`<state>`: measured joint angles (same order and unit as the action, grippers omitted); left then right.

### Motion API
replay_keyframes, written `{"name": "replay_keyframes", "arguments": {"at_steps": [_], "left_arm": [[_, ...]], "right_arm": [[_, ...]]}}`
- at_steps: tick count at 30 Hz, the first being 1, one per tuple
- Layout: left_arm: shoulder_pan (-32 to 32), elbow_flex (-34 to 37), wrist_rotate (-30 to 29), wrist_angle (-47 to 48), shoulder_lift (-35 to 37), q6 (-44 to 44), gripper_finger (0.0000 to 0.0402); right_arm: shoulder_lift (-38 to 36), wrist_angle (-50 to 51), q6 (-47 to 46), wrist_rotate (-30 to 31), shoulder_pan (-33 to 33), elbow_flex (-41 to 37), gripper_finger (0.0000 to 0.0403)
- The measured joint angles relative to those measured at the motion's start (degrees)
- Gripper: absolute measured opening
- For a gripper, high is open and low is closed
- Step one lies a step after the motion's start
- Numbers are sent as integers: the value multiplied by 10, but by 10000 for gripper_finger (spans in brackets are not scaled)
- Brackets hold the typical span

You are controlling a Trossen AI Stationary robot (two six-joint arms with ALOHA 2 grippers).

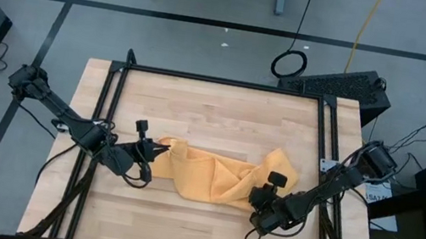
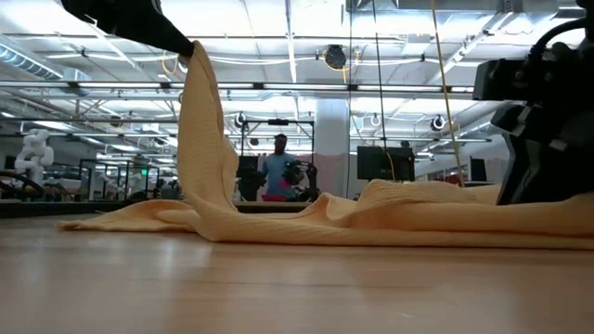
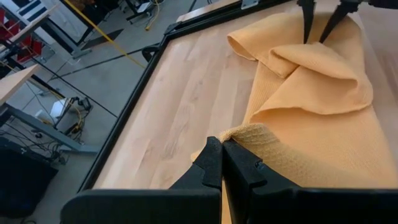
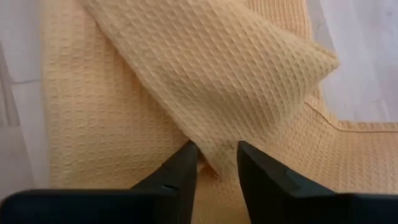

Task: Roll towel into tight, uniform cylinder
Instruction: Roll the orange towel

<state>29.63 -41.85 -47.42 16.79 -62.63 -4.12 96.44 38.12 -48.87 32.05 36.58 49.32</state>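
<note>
Towel (image 1: 216, 178) lies crumpled across the middle of the table (image 1: 215, 107), stretched between the two arms. No roll started: cloth is bunched, folded over itself in loose ridges, one flap humped up at the right-arm end. No white label seen from any view.

Left gripper (image 3: 222, 163) at the towel's left end, fingers pinched together on a corner of the cloth. In the low view that corner is lifted well above the table, the cloth hanging from it in a steep drape down to the rest of the heap. So the left end is off the table, the remainder flat or rumpled on it.

Right gripper (image 4: 216, 163) at the towel's right end, down low over the cloth. Its two fingers stand a little apart with a fold of waffle weave between them. Whether they are pinching that fold or standing clear of it, cannot tell.

Progress, as I judge it: early. Nothing done toward a cylinder. Left to do: spread the towel flat, square up the edges, then roll from one end, keeping the turns tight and even.

Containers: none on the table. Only the black frame rails (image 1: 324, 146) run beside the towel. A person (image 2: 277, 172) stands far back in the room, well apart from the table.
</note>
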Motion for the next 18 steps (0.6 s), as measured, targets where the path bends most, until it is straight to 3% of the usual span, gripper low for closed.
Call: {"name": "replay_keyframes", "arguments": {"at_steps": [4,8,12,15,18], "left_arm": [[0,0,0,0,0,0,2],[0,0,-7,0,0,4,2],[0,0,-40,-7,0,24,2],[-3,1,-88,-60,0,111,2],[-24,1,-133,-202,1,298,2]], "right_arm": [[-1,-1,3,0,-2,0,16],[-12,11,0,13,-3,4,6],[-35,91,-12,83,-2,51,2],[-51,190,-15,171,-2,113,1],[-66,291,-24,276,-10,183,1]]}}
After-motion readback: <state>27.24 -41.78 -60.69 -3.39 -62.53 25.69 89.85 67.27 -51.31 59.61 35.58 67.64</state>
